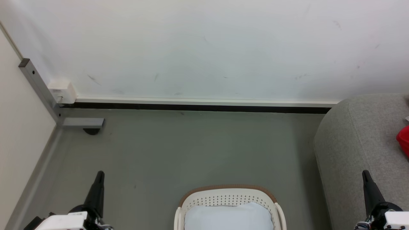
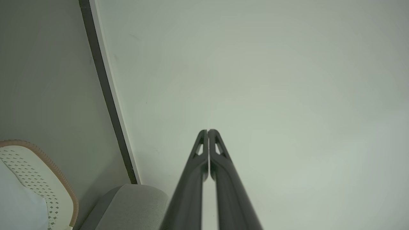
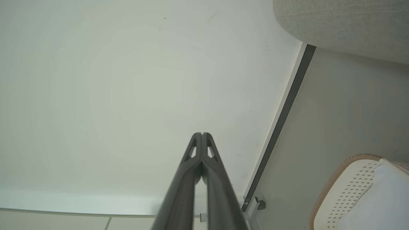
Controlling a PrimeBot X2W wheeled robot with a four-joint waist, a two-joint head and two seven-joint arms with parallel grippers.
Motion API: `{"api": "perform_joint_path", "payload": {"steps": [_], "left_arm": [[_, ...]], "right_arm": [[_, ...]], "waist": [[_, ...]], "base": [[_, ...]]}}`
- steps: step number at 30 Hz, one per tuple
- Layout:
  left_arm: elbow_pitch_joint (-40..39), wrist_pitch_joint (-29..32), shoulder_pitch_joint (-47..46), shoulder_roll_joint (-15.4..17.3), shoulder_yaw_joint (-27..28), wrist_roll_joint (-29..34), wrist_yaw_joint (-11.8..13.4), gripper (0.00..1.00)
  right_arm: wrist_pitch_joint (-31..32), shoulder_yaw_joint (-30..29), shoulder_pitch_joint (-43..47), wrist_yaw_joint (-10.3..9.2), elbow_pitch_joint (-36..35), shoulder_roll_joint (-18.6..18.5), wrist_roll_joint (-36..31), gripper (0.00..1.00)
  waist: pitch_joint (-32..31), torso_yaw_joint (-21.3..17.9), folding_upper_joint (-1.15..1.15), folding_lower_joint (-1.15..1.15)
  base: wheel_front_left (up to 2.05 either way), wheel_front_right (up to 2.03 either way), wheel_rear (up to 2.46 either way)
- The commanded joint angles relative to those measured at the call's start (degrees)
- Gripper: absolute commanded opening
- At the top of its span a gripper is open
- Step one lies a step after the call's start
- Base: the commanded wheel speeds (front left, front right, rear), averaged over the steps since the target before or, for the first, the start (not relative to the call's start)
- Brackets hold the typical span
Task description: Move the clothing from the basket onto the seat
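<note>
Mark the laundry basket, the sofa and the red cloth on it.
laundry basket [image 1: 228, 186]: head view, on its brown far rim.
sofa [image 1: 354, 140]: head view, on its bare grey rounded end.
red cloth [image 1: 404, 140]: head view, on the red patch at the right edge.

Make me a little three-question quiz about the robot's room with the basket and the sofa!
1. True or false: the left claw is shut and empty.
2. What lies in the basket? A) a pale cloth B) shoes C) nothing
3. Fill in: the red clothing lies on the grey ____.
Key: 1 true; 2 A; 3 sofa.
</note>
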Motion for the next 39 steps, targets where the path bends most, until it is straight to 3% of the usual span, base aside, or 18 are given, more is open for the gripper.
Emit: {"api": "perform_joint_path", "payload": {"steps": [1, 39], "left_arm": [[0.0, 0.2, -0.5, 0.4, 0.1, -0.8, -0.3, 0.0], [0.0, 0.2, -0.5, 0.4, 0.1, -0.8, -0.3, 0.0]], "right_arm": [[0.2, -0.2, -0.7, -0.12, -0.3, -0.5, 0.1, 0.0], [0.2, -0.2, -0.7, -0.12, -0.3, -0.5, 0.1, 0.0]], "waist": [[0.0, 0.0, 0.0, 0.0], [0.0, 0.0, 0.0, 0.0]], "base": [[0.0, 0.0, 0.0], [0.0, 0.0, 0.0]]}}
